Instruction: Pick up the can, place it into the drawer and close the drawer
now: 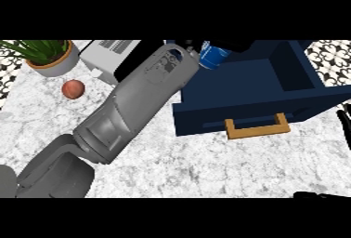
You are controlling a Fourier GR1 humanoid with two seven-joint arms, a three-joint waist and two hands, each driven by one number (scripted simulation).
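Observation:
A blue can (214,56) with white markings hangs at the back left corner of the open navy drawer (274,88), just over its rim. My left forearm reaches diagonally from the lower left up to the can. My left hand (188,44) is mostly hidden behind the wrist, and its black fingers curl round the can's top. The drawer's front panel carries a wooden handle (257,126). Only slivers of my right hand (344,124) show at the right edge and the lower right corner, fingers straight, apart from the drawer.
A potted green plant (47,55) stands at the back left. A reddish round fruit (73,89) lies on the marble counter (205,162) near it. A white toaster (109,52) sits behind my left forearm. Patterned tiles (333,58) show at the far right.

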